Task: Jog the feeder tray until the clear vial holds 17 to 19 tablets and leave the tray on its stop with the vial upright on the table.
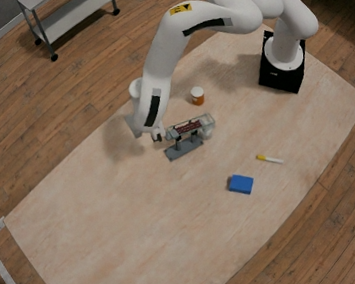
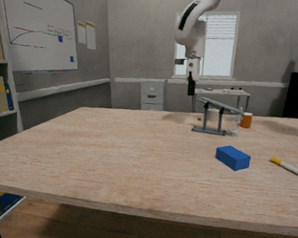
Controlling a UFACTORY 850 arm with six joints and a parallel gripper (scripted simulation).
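Near the middle of the table (image 1: 136, 236), the feeder tray (image 1: 190, 126) sits tilted on its grey stand (image 1: 182, 149), dark tablets lying along it. The clear vial (image 1: 206, 130) stands at its lower end. The gripper (image 1: 157, 137), fingers pressed together on nothing, hangs just beside the raised end. An orange pill bottle (image 1: 198, 96), blue block (image 1: 241, 184) and marker (image 1: 269, 158) lie apart.

Top cam: high overhead, looks steeply down, far; takes in whole table (image 1: 135, 226), arm base (image 1: 270, 78), floor around. Exterior cam: near table height at one edge, faces across table (image 2: 102, 160) twd back wall & window (image 2: 220, 45); closer. Shared: feeder tray (image 1: 190, 126) (image 2: 221, 104), blue block (image 1: 241, 184) (image 2: 232, 157), marker (image 1: 270, 158) (image 2: 290, 168).
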